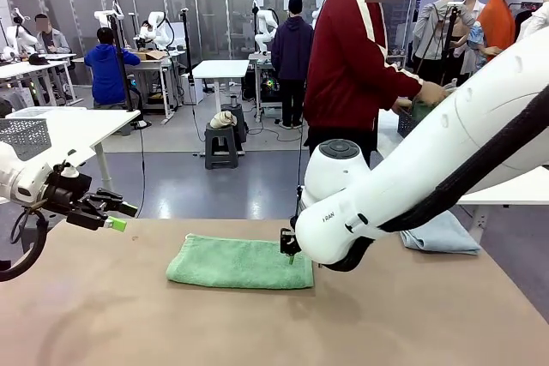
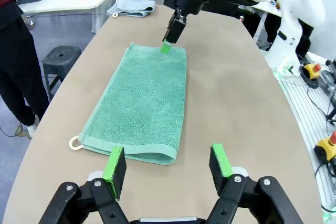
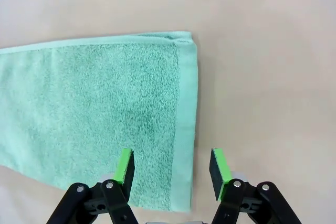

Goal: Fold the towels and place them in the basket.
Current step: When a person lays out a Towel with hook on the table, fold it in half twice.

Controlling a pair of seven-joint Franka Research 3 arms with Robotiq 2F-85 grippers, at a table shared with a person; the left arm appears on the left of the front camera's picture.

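Centrally on the brown table [image 1: 103,315], a folded green towel [image 1: 240,263] is laid flat. At its 3 o'clock end the right gripper [image 3: 172,167] is poised, fingers apart, straddling the hem. The left gripper [image 2: 169,164] is held off the 9 o'clock end, fingers apart and empty. A blue-grey towel [image 1: 442,235] is seen at 2 o'clock.

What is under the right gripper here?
The green towel's short hemmed end and bare table lie below the open right gripper, which straddles that edge. The towel looks folded double; anything between or beneath its layers is hidden.
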